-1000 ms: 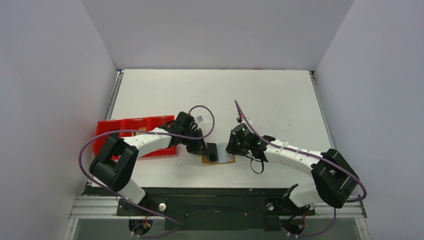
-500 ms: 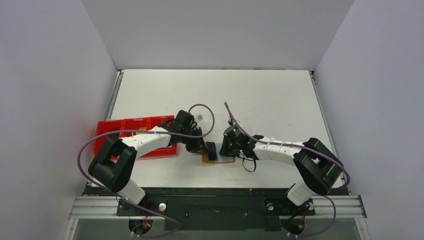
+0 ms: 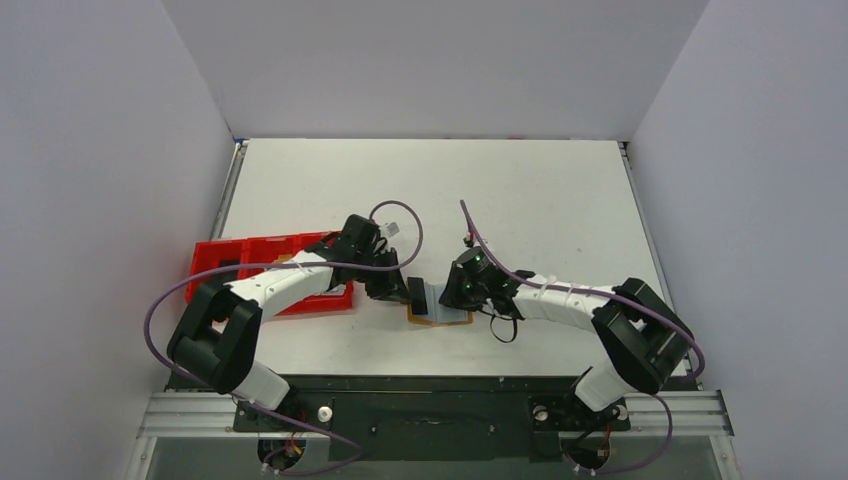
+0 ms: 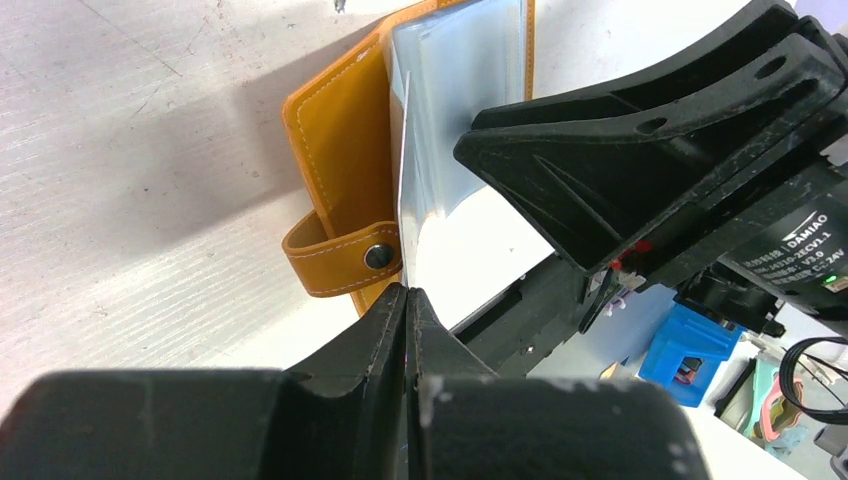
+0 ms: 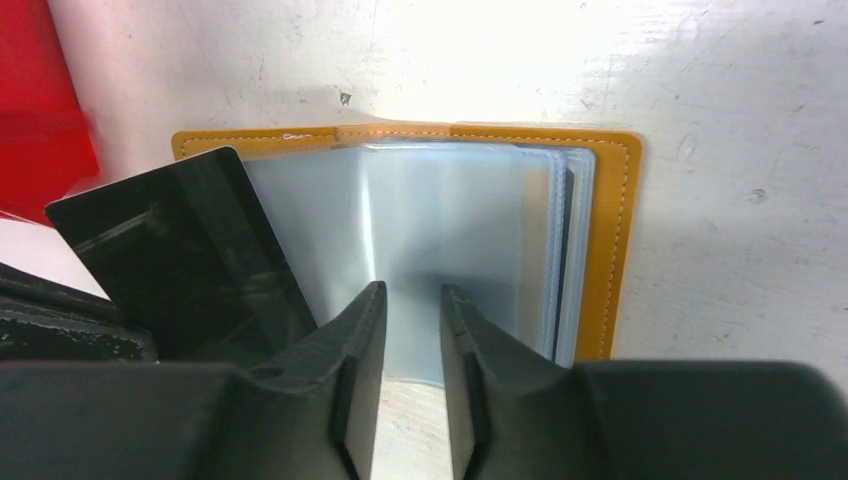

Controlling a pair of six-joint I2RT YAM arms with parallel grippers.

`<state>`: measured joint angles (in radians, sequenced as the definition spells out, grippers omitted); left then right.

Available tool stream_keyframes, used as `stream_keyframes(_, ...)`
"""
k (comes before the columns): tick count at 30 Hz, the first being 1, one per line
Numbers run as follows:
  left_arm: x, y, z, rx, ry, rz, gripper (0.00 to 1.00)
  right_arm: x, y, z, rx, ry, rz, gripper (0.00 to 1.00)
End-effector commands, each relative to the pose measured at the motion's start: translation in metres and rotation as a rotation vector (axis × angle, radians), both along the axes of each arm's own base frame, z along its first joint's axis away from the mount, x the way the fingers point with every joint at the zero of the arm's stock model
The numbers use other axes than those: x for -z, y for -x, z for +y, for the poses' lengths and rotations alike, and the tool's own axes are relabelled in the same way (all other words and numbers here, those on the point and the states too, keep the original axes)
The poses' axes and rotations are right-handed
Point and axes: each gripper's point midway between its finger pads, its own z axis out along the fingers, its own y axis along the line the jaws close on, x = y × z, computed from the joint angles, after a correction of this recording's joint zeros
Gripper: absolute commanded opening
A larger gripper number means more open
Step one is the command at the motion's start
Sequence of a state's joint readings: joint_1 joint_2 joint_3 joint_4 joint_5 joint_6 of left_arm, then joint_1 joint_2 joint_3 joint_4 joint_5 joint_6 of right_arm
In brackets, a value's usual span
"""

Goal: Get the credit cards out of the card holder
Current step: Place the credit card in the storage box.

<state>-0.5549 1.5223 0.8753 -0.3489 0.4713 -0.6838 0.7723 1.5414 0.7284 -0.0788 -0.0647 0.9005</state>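
Left arm (image 3: 285,282) and right arm (image 3: 565,298) bend inward; left end effector (image 4: 408,292) pinched closed, right end effector (image 5: 412,300) narrowly parted.

A red compartmented tray (image 3: 225,255) sits at the left edge of a white table (image 3: 520,190), enclosed by plain grey walls (image 3: 430,60).

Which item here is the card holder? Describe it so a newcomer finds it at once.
On the white table, look toward the near edge, just right of the red compartmented tray. The card holder lies open there: a tan stitched leather-look cover with clear plastic sleeves inside, the only tan thing present.
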Motion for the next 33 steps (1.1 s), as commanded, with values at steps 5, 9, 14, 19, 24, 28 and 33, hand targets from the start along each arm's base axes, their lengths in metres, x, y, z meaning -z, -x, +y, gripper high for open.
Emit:
stream_keyframes(5, -0.058, -0.017, -0.016, 0.044, 0.207, -0.119, 0.0, -0.075, -0.023, 0.003, -0.01, -0.201, -0.14, 0.42)
stream_keyframes(9, -0.078, -0.019, -0.023, 0.046, 0.323, -0.121, 0.0, -0.105, -0.027, 0.01, -0.045, -0.351, -0.188, 0.47)
stream_keyframes(14, -0.105, -0.024, -0.028, 0.048, 0.464, -0.161, 0.0, -0.125, -0.026, 0.015, -0.064, -0.497, -0.211, 0.48)
stream_keyframes(19, -0.119, -0.025, -0.028, 0.039, 0.537, -0.156, 0.0, -0.147, -0.022, 0.016, -0.083, -0.619, -0.226, 0.49)
stream_keyframes(24, -0.122, -0.026, -0.029, 0.04, 0.554, -0.155, 0.0, -0.162, -0.019, 0.019, -0.095, -0.692, -0.229, 0.48)
stream_keyframes(28, -0.123, -0.025, -0.029, 0.038, 0.564, -0.149, 0.0, -0.171, -0.016, 0.023, -0.098, -0.762, -0.223, 0.43)
stream_keyframes(33, -0.124, -0.024, -0.03, 0.037, 0.578, -0.148, 0.0, -0.174, -0.013, 0.025, -0.096, -0.817, -0.208, 0.28)
